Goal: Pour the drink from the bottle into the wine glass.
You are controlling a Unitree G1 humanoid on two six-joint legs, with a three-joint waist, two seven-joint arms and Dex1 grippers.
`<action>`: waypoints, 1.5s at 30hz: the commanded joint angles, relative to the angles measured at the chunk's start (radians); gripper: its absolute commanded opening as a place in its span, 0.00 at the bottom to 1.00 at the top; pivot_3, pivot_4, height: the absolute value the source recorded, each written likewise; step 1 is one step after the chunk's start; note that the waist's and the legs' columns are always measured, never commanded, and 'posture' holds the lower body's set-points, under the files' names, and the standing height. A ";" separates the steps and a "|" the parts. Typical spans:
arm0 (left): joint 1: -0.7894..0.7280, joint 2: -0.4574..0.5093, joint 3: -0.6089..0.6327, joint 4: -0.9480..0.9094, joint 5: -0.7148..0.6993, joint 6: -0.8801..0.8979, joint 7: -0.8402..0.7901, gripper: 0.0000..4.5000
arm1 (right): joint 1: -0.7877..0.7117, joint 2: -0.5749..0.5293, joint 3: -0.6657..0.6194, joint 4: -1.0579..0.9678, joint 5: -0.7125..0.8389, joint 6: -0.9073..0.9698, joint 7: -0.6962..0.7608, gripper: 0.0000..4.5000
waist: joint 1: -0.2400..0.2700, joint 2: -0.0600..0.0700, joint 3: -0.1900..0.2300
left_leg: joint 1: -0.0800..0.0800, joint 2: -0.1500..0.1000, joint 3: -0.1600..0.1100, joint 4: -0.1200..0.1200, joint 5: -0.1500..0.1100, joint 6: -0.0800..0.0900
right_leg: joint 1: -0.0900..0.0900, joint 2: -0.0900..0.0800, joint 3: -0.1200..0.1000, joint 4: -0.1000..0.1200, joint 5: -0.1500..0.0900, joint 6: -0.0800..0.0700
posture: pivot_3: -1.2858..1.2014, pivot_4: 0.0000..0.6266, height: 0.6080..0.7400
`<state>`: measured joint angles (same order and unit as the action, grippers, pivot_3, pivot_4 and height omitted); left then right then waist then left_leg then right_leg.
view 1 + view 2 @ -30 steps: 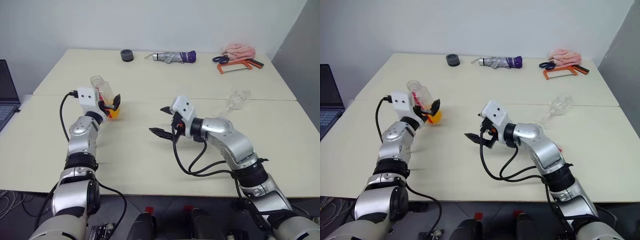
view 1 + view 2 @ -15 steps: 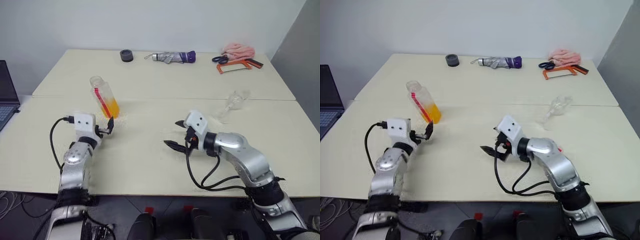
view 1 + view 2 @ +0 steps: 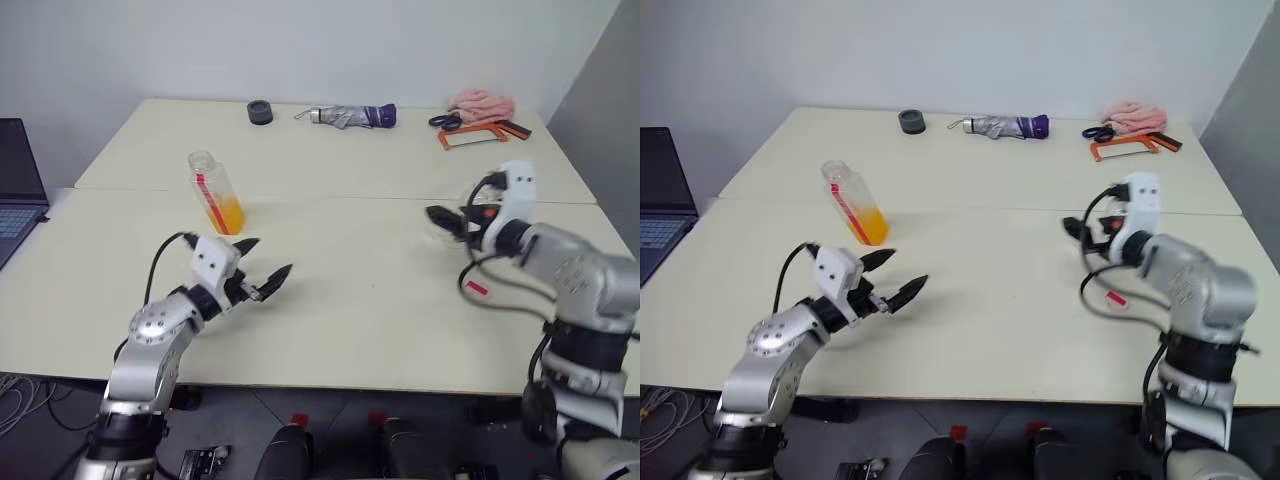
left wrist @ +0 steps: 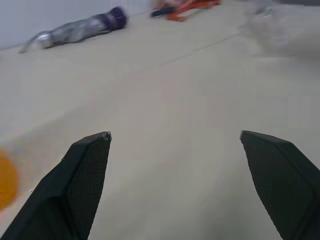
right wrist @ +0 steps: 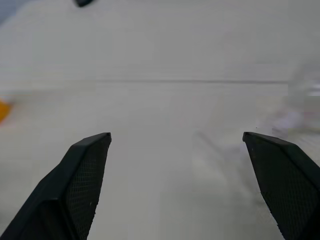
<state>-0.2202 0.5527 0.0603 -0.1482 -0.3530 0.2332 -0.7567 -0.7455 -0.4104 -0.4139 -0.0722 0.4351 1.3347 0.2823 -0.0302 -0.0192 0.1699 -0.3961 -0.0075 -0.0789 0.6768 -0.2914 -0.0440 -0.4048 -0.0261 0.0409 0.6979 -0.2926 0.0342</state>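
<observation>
Cream table [image 3: 350, 300] against a white wall. Bottle [image 3: 215, 192] stands tilted at left-centre, unheld. Both grippers, left [image 3: 263, 270] and right [image 3: 447, 222], gape empty. Umbrella [image 3: 352, 116], hacksaw [image 3: 470, 135] lie along the far edge.

The bottle [image 3: 216, 193] stands alone on the table [image 3: 360, 300]; the tabletop right of it lies bare as far as the right gripper [image 3: 447, 219], which hangs with jaws spread. Nearer than the bottle, the left gripper [image 3: 896, 278], also spread, hangs over bare surface. Far beyond the bottle, 1 dark ring [image 3: 259, 111], an umbrella [image 3: 352, 115] and a saw [image 3: 470, 135] line the back edge.
</observation>
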 commanded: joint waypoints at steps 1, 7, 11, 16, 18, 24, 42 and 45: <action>-0.059 0.040 -0.043 -0.027 -0.045 0.015 -0.133 0.98 | -0.086 -0.045 -0.050 0.178 -0.011 0.045 -0.024 1.00 | -0.003 0.000 0.000 | 0.000 0.000 0.001 -0.001 0.000 0.000 | 0.000 0.001 0.000 -0.001 0.000 0.000 | 0.52 0.24 1.00; -0.140 0.080 -0.100 0.005 -0.055 0.019 -0.282 0.98 | -0.224 -0.108 -0.090 0.586 -0.005 -0.032 0.013 1.00 | -0.018 0.001 0.001 | 0.000 0.001 0.006 -0.003 0.000 0.000 | -0.001 0.003 0.002 -0.002 0.000 0.000 | 0.52 0.24 1.00; -0.163 0.070 -0.112 0.008 -0.058 0.029 -0.314 0.98 | -0.294 -0.118 -0.097 0.806 -0.005 -0.157 0.050 1.00 | -0.026 0.002 0.001 | 0.000 0.001 0.006 -0.003 0.000 0.000 | -0.001 0.003 0.002 -0.002 0.000 0.000 | 0.52 0.24 1.00; -0.178 0.061 -0.117 0.018 -0.052 0.030 -0.326 0.98 | -0.352 -0.124 -0.061 0.987 -0.023 -0.298 0.113 1.00 | -0.027 0.002 0.001 | -0.001 0.001 0.007 -0.003 0.000 0.000 | -0.001 0.003 0.002 -0.001 0.000 0.000 | 0.52 0.24 1.00; -0.183 0.058 -0.119 0.022 -0.050 0.030 -0.330 0.98 | -0.370 -0.118 -0.048 1.064 -0.038 -0.375 0.128 1.00 | -0.027 0.002 0.001 | -0.001 0.001 0.007 -0.003 0.000 0.000 | -0.001 0.003 0.002 -0.001 0.000 0.000 | 0.52 0.24 1.00; -0.201 0.054 -0.128 0.039 -0.041 0.022 -0.335 0.98 | -0.418 -0.100 -0.037 1.229 -0.058 -0.547 0.140 1.00 | -0.027 0.002 0.001 | -0.001 0.001 0.007 -0.002 0.000 0.000 | -0.001 0.003 0.002 -0.001 0.000 0.000 | 0.52 0.24 1.00; -0.175 0.065 -0.100 0.037 -0.061 0.055 -0.326 1.00 | -0.451 -0.062 -0.073 1.260 -0.006 -0.610 0.199 0.03 | -0.027 0.003 0.002 | -0.001 0.002 0.006 -0.002 0.000 0.000 | -0.001 0.003 0.002 -0.001 0.000 0.000 | 0.52 0.24 1.00; -0.169 0.070 -0.086 0.038 -0.064 0.062 -0.317 1.00 | -0.398 -0.009 0.016 1.149 -0.091 -0.820 0.192 0.03 | -0.027 0.003 0.002 | -0.001 0.002 0.006 -0.002 0.000 0.000 | -0.001 0.003 0.002 -0.001 0.000 0.000 | 0.52 0.24 1.00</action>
<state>-0.3914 0.6111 -0.0659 -0.0844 -0.3949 0.2967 -1.0797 -1.1485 -0.4316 -0.4356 1.1802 0.3804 0.6578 0.4599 -0.0576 -0.0158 0.1718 -0.3973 -0.0055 -0.0737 0.6751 -0.2914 -0.0439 -0.4064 -0.0235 0.0431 0.6968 -0.2928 0.0338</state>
